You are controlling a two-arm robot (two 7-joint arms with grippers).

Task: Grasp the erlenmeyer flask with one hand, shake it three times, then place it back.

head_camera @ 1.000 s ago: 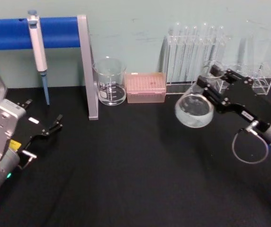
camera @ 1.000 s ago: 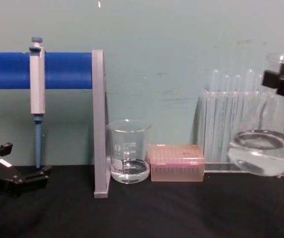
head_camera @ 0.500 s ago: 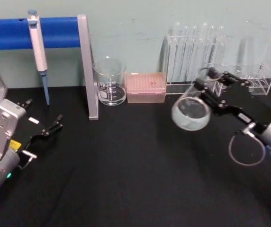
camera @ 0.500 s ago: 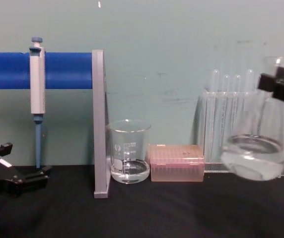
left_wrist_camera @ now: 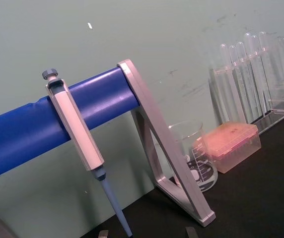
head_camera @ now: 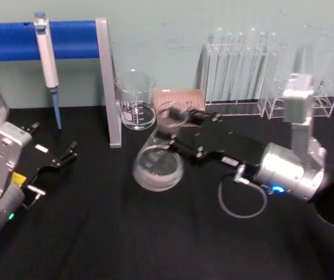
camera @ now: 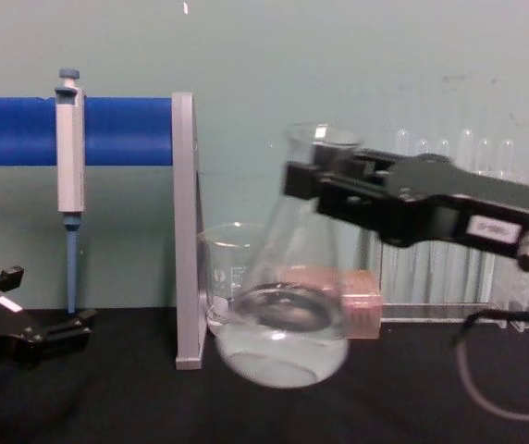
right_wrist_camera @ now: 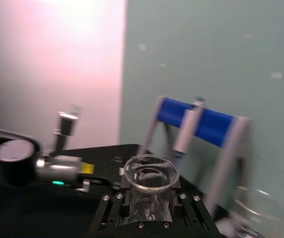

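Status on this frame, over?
Right end effector shut on flask neck, flask tilted, lifted. Left end effector open, parked left. Beaker behind, apart.

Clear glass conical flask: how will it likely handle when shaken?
Probably bottom-heavy: liquid pools in the wide base of the clear glass conical flask. Smooth glass gripped at the neck by the right gripper could slip or pivot.

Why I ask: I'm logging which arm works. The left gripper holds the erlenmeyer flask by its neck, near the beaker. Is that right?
The arm is wrong: the right gripper holds the erlenmeyer flask by its neck, near the beaker, as the head view shows. The left gripper sits idle, fingers open, on the robot's left.
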